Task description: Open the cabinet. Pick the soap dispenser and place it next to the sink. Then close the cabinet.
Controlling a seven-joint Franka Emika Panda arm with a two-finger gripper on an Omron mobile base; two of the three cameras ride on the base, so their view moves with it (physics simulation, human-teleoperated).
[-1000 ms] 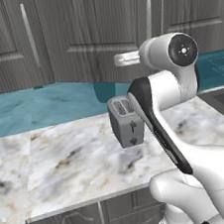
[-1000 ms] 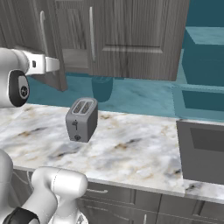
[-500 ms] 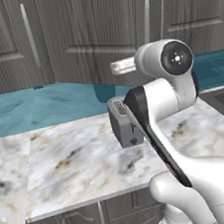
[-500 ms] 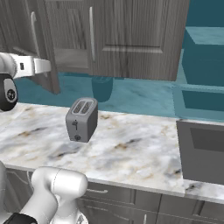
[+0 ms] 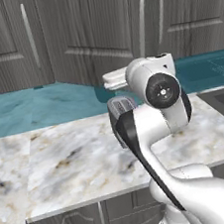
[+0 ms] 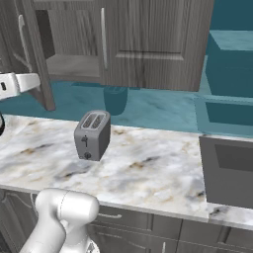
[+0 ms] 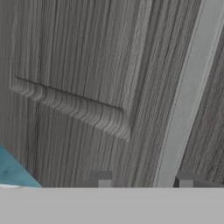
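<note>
1. Silver handle (image 7: 188, 87) runs up between the two fingertips of the gripper (image 7: 143, 179) and sits closer to one tip than the other. The jaws stand part-way closed around it, with no other thing between them.
2. Since the door (image 7: 78, 52) is coming away with the hand, I judge the jaws have hold of the bar, not merely a place beside it. The pads' contact itself is hidden at the bottom of the hand view.
3. Over the last second the opening of the jaws has not changed. The gripper (image 6: 17, 83) has drawn back from the cabinet (image 6: 148, 44) towards the robot, and it now hangs above and well to the left of the toaster (image 6: 92, 134).
4. The left door (image 6: 37, 59) has swung out with it. Its edge now stands clear of the cabinet front, up and to the left of the toaster, and a pale shelf (image 6: 74, 64) shows in the gap above the toaster. The right door, above and to the right of the toaster, is shut.
5. For the task this means the first step, opening the cabinet, is under way and looks well advanced.
6. The soap dispenser is not yet in hand, and the cabinet's dim inside, above and to the left of the toaster, is too dark to tell what it holds.
7. The sink (image 6: 230, 170) lies well to the right of the toaster in the marble worktop.
</note>
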